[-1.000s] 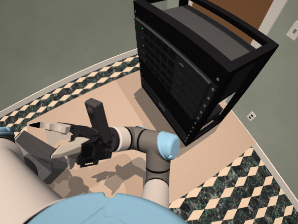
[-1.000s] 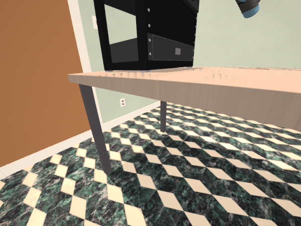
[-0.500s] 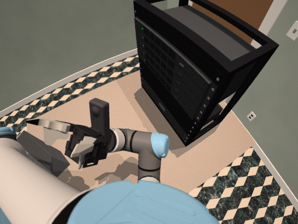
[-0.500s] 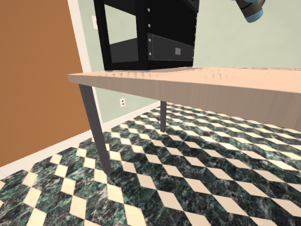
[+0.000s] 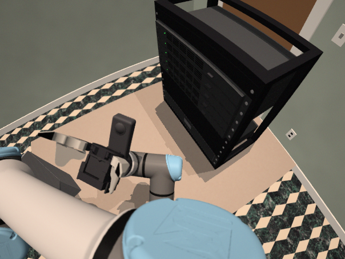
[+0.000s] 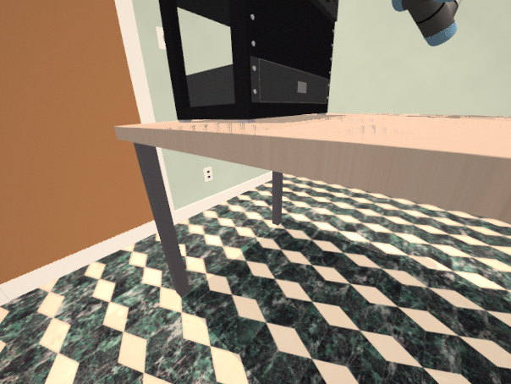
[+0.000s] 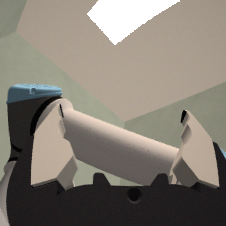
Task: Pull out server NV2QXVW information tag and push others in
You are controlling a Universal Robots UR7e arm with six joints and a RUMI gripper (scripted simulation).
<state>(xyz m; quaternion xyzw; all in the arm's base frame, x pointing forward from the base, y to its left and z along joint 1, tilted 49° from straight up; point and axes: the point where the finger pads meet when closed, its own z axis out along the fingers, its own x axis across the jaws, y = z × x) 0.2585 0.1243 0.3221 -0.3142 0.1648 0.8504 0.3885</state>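
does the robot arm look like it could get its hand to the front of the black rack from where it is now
Probably yes, after turning. The open hand is off to one side, its fingers pointing away from the rack, but nothing visible stands between them.

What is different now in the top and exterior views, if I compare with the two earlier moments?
The blue wrist cap moved left in the top view, and down and slightly right in the exterior view. The pincer turned, its nearer finger swinging rightward. Nothing was grasped or released; it stayed open. The rack shows no visible change.
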